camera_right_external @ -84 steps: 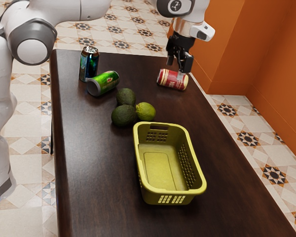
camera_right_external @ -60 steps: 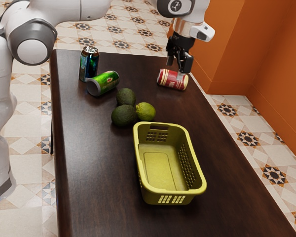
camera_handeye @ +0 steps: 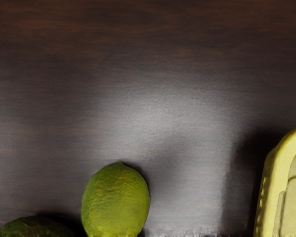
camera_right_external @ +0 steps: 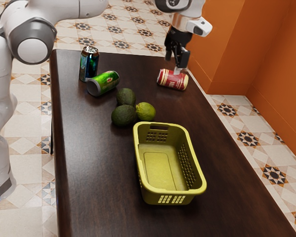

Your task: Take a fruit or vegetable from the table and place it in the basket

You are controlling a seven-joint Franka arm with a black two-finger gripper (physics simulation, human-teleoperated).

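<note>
High over the table, the gripper (camera_right_external: 173,64) hangs in front of the red can in the exterior view, its two fingers apart and nothing between them. A green lime (camera_right_external: 146,111) lies against two dark avocados (camera_right_external: 126,97) (camera_right_external: 124,115), beside one end of the yellow-green basket (camera_right_external: 170,193). The basket's visible inside holds nothing. In the wrist view the lime (camera_handeye: 116,200) shows whole but for its lower edge, between part of an avocado (camera_handeye: 34,227) and the basket's rim (camera_handeye: 274,182).
A red can (camera_right_external: 172,80) lies on its side near the table's far edge. Toward the exterior view's left, a green can (camera_right_external: 103,83) lies beside an upright dark can (camera_right_external: 89,64). The dark wooden table (camera_right_external: 96,182) stands near an orange wall.
My gripper has shifted slightly up and toward the exterior view's left. The fruit, cans and basket have stayed where they were.
</note>
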